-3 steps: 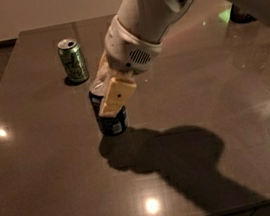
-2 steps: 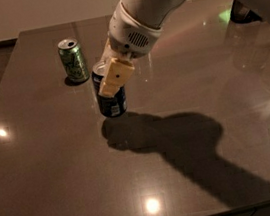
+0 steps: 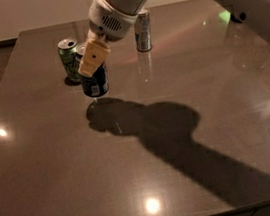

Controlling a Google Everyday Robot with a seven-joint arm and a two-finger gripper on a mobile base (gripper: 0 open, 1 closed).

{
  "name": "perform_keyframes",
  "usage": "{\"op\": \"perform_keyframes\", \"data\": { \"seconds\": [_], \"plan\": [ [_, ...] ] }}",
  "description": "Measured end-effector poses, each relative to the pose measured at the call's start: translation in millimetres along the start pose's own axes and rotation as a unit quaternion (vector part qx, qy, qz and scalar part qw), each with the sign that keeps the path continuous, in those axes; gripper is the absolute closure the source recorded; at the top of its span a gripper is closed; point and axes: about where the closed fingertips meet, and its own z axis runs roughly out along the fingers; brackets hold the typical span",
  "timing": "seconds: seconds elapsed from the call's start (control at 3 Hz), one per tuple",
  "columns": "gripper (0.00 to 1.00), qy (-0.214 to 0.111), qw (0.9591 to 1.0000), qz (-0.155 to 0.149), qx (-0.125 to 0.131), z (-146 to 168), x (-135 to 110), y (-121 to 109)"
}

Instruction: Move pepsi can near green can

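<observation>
Gripping: the gripper (image 3: 90,67), at the end of the white arm (image 3: 119,1) reaching in from the top, pinches the pepsi can (image 3: 96,84) near its top. One tan finger (image 3: 94,57) lies across the can's front; the other is hidden behind it.
Writing: none can be read. The pepsi can shows dark blue with faint pale marks, the green can (image 3: 69,59) a pale pattern.
Pepsi can axis: upright, long axis vertical, silver top upward and partly covered by the finger.
Pepsi can place: on the far left part of the table (image 3: 60,182), just beside the green can, to its right and nearer the camera. Whether the two touch, or whether the base rests on the table, cannot be told.
Green can: upright, silver top facing up.
Silver can (image 3: 142,30): taller, slim, upright, farther back to the right, well apart from both.
Shadow (image 3: 168,130): runs from under the pepsi can toward the near right.
Change: a second ago the pepsi can was clearly apart from the green can; that gap has closed. The silver can was out of view then.
</observation>
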Motion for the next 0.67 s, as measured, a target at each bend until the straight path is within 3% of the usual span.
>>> {"op": "perform_keyframes", "data": {
  "seconds": [0.67],
  "plan": [
    [1.00,0.037,0.9988,0.007,0.031,34,-5,-38]
  ]
}}
